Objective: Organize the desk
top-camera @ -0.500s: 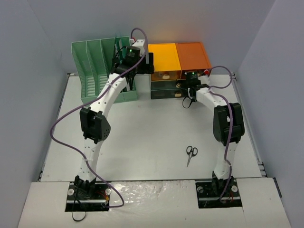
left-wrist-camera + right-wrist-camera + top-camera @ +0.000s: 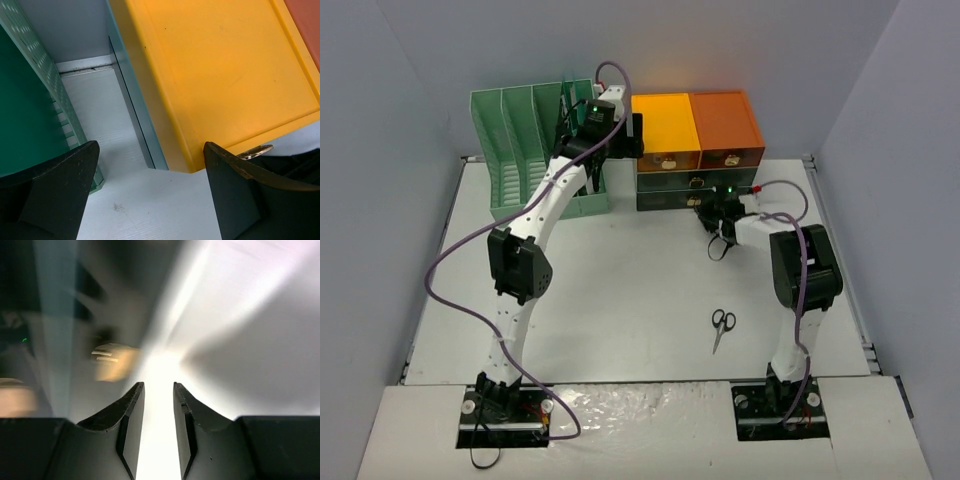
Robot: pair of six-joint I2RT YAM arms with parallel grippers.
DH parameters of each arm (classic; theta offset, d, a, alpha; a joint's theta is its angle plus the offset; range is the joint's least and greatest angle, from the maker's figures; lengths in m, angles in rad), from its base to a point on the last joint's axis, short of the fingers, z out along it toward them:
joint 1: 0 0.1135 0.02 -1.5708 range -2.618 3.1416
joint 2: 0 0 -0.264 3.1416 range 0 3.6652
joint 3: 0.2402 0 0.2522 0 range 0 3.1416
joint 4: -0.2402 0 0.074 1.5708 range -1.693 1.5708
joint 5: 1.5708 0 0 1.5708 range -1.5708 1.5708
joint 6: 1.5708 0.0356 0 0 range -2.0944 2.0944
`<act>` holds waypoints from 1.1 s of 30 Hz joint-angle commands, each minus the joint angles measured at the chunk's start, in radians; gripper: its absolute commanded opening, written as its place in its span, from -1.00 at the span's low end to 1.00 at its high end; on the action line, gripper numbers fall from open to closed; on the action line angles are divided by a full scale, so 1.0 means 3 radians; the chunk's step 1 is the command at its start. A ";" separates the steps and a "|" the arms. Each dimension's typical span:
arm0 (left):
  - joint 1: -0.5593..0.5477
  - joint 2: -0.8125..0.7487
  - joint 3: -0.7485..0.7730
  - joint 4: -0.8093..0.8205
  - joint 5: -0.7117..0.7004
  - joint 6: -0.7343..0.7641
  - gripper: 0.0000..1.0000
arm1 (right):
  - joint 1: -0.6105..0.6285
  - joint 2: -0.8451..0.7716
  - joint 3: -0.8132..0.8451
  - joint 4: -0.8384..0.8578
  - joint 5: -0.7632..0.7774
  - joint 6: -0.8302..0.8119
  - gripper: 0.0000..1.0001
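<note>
Left fingers (image 2: 50,190) spread wide, desk (image 2: 160,205) below between them.

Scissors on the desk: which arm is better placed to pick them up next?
Probably the right. The scissors lie on that side of the desk, and the right hand, empty, hangs nearer them. The left hand is far off by the green rack and drawer cabinet.

The white desk (image 2: 620,300) carries a green slotted file rack (image 2: 515,150) at far left, with an orange-and-dark-green drawer cabinet (image 2: 695,150) just beside it at far centre. Black-handled scissors (image 2: 722,325) lie flat at near right, well apart from both.
</note>
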 commanded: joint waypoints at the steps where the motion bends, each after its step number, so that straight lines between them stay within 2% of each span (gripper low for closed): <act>1: -0.0033 -0.0163 0.0009 -0.0550 -0.0023 0.0197 0.64 | 0.0004 -0.0252 -0.0627 0.1506 -0.0034 0.0653 -0.41; 9: -0.0036 -0.0188 -0.0017 -0.0568 -0.0057 0.0235 0.64 | 0.0093 -0.0026 -0.0858 0.2520 0.0015 0.0834 -0.38; 16: -0.0037 -0.0178 -0.0007 -0.0583 -0.0078 0.0250 0.64 | 0.0134 0.0428 -0.0958 0.3601 0.0019 0.1197 -0.38; 22: -0.0027 -0.0194 -0.0027 -0.0587 -0.0088 0.0264 0.64 | 0.0155 0.0753 -0.0819 0.3861 0.0008 0.1226 -0.32; 24: -0.0030 -0.0197 -0.0039 -0.0596 -0.0092 0.0269 0.64 | 0.0158 0.0815 -0.0737 0.3885 -0.0004 0.1192 -0.24; 33: -0.0029 -0.0193 -0.0058 -0.0598 -0.0098 0.0288 0.64 | 0.0162 0.0951 -0.0587 0.4021 -0.0018 0.1179 -0.12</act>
